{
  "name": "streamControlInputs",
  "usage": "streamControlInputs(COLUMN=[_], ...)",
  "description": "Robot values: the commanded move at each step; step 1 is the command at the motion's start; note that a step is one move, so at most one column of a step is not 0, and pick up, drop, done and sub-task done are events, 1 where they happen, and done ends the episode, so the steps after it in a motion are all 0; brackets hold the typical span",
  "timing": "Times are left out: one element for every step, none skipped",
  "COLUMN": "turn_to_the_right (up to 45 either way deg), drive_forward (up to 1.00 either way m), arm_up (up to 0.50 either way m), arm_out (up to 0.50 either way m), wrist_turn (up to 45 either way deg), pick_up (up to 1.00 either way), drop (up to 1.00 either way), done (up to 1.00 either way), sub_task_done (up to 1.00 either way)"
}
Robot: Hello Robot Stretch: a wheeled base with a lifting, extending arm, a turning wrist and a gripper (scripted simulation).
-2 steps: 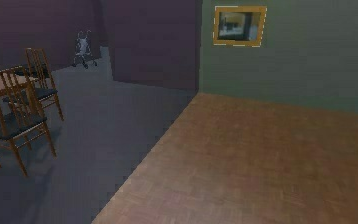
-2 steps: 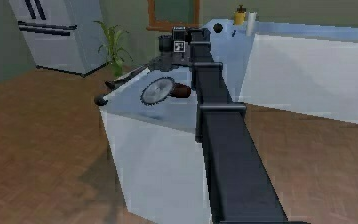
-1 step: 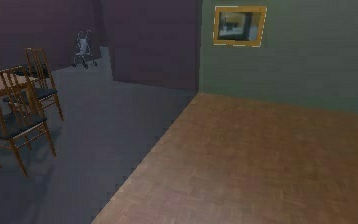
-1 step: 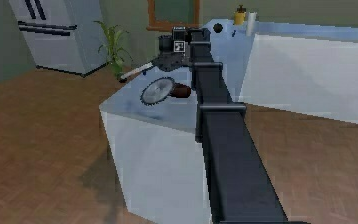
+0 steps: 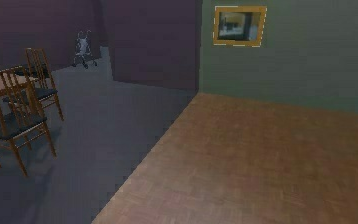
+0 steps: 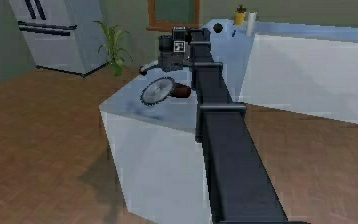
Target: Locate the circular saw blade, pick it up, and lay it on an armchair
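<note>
A grey round toothed disc, the circular saw blade (image 6: 159, 90), rests tilted on the top of a white island counter (image 6: 152, 140) in the arm side view. A small dark reddish thing (image 6: 183, 92) lies right beside it. The dark arm bar (image 6: 222, 130) rises from the bottom edge across the counter to two white marked squares (image 6: 187, 42). Left of them the gripper (image 6: 155, 68) stands just above the blade. I cannot tell whether it holds anything, because the blade and countertop are right behind its far end.
Arm side view: a silver refrigerator (image 6: 52, 35) and a potted plant (image 6: 112, 45) stand at the back left, and a long white counter (image 6: 307, 70) at the right. Forward view: wooden chairs (image 5: 22, 105) at the left, a gold-framed picture (image 5: 239, 25) on the wall, open wood floor (image 5: 267, 160) ahead.
</note>
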Motion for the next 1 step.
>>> streamControlInputs(turn_to_the_right=[0.0], drive_forward=[0.00], arm_up=[-0.12], arm_out=[0.00], wrist_turn=[0.0], pick_up=[0.00], drop=[0.00], done=[0.00], sub_task_done=[0.00])
